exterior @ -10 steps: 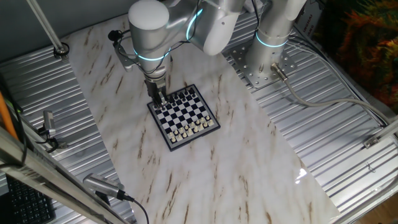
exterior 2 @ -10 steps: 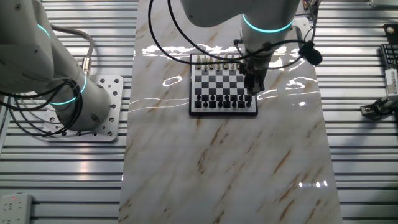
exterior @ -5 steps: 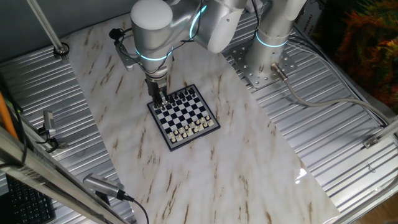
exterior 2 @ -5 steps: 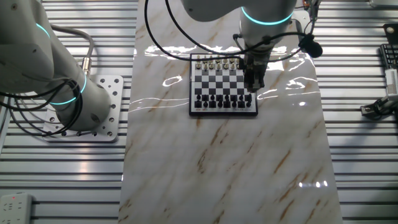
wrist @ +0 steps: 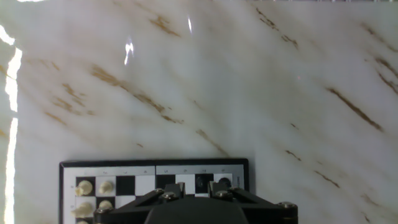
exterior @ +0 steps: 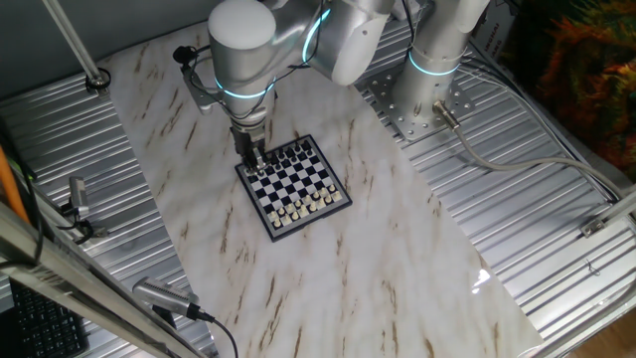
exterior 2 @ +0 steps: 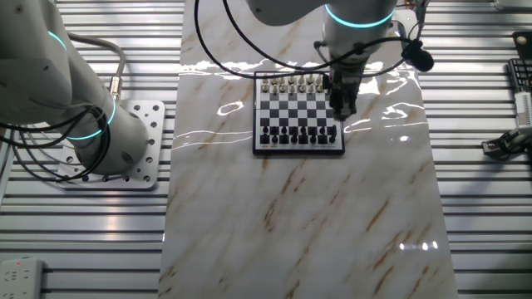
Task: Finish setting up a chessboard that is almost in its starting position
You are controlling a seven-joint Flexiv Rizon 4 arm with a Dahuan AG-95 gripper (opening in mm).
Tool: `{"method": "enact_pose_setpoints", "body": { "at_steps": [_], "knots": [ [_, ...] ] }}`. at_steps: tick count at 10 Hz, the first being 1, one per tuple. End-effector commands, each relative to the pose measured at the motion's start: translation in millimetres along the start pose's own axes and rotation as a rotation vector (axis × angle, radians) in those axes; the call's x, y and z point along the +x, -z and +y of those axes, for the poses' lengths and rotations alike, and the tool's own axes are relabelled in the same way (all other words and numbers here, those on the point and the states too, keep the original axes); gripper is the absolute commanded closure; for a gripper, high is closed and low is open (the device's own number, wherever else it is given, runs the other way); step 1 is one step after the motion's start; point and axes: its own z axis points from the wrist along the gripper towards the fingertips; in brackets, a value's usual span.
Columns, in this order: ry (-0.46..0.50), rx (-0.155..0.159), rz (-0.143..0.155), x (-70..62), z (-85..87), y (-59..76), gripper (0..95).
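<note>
The chessboard (exterior: 296, 186) lies on the marble table, with dark pieces along its far edge and pale pieces along its near edge in this view. It also shows in the other fixed view (exterior 2: 299, 115) and at the bottom of the hand view (wrist: 155, 180). My gripper (exterior: 257, 159) hangs over the board's edge column near the dark pieces' end, also seen in the other fixed view (exterior 2: 342, 110). In the hand view the gripper (wrist: 198, 186) has its fingers close together with a narrow gap. A dark shape sits in the gap, and I cannot tell whether it is held.
The marble sheet (exterior: 378, 249) lies across a ribbed metal table (exterior: 556, 229). The arm's base (exterior: 434, 89) stands behind the board. A second arm (exterior 2: 75, 108) stands to the left in the other fixed view. Clamps and cables lie at the table edges.
In the other fixed view the gripper has shifted a little from the dark pieces' row toward the pale pieces' end. The pieces on the board look unchanged.
</note>
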Motion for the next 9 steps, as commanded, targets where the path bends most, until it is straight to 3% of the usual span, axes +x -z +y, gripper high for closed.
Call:
{"method": "enact_pose_setpoints", "body": {
  "at_steps": [1, 4, 6, 9],
  "knots": [
    [0.002, -0.003, 0.001, -6.8, 2.5, 8.5, 76.0],
    [0.032, 0.000, -0.010, -10.2, 3.7, 11.6, 76.0],
    [0.046, 0.021, 0.000, -10.4, 3.7, 11.8, 76.0],
    [0.054, 0.020, -0.003, -10.4, 3.8, 11.8, 76.0]
  ]
}}
